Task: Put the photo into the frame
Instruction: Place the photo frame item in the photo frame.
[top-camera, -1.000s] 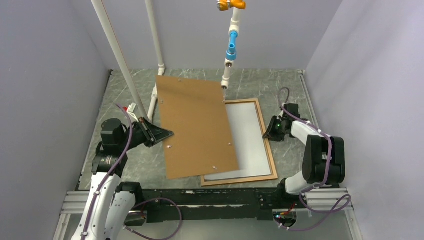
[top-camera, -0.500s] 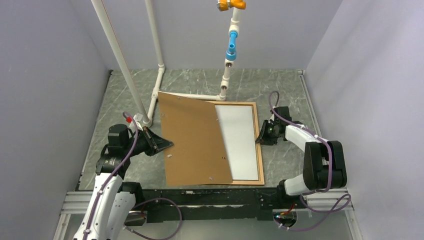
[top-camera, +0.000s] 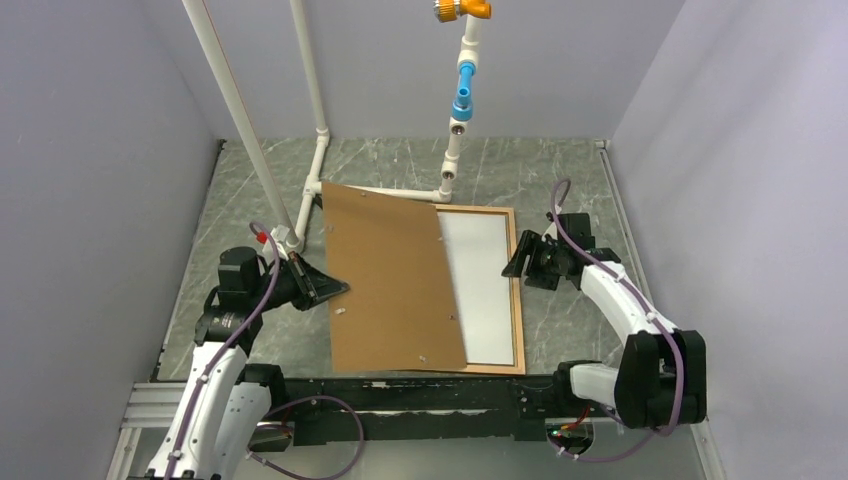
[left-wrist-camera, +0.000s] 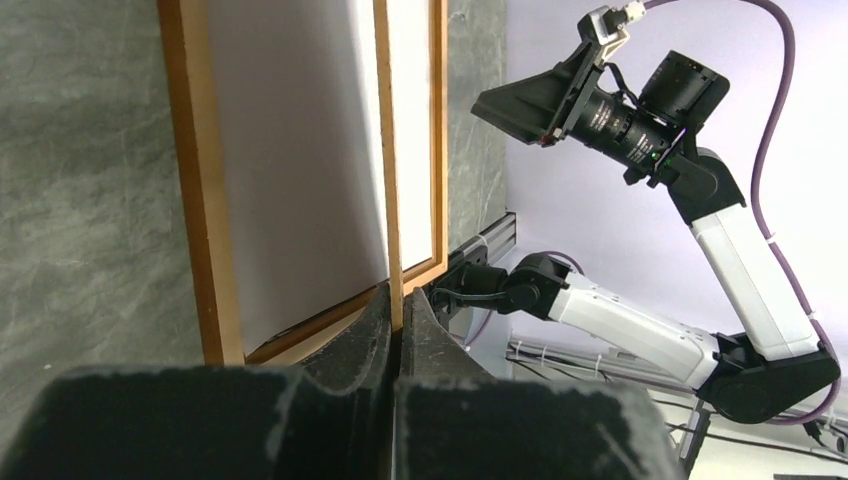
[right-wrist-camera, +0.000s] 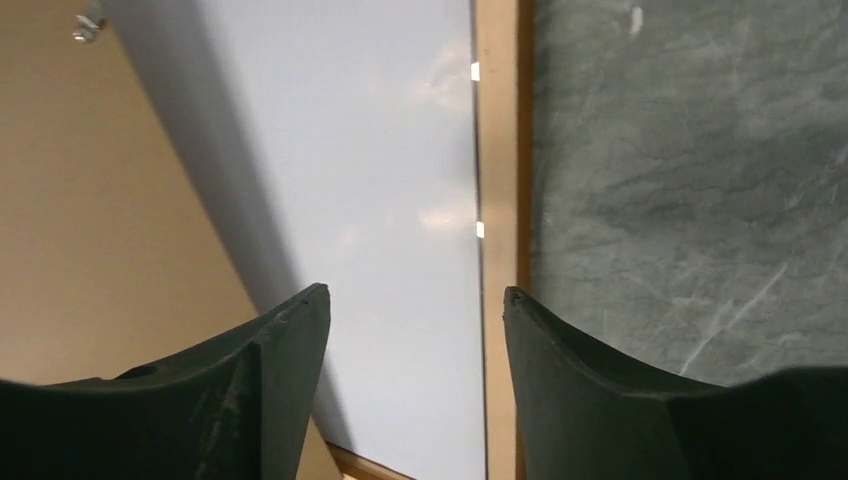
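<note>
The photo (top-camera: 485, 290) lay white side up inside the frame (top-camera: 518, 300), flat on the tabletop (top-camera: 570, 180). A brown backing board (top-camera: 390, 280) leaned over its left part, left edge pinched in the closed left claw (top-camera: 338, 290). The right claw (top-camera: 516, 260) hung open over the frame's right rail.

- My right gripper (right-wrist-camera: 410, 305) hangs above the scene. My jaws stand apart with nothing between them.
- Both fingers (right-wrist-camera: 270, 380) are dark and enter from the lower edge of the view.
- The photo (right-wrist-camera: 400, 150) lies white side up below the gap, glossy, with faint reflections.
- One orange-brown rail of the frame (right-wrist-camera: 497, 200) runs along the photo's edge.
- The backing board (right-wrist-camera: 100, 250), plain brown, fills the left of the view and casts a shadow on the photo.
- A small metal tab (right-wrist-camera: 88, 27) sits on the board, upper left.
- The table (right-wrist-camera: 700, 180), grey and veined, lies beyond the rail.
</note>
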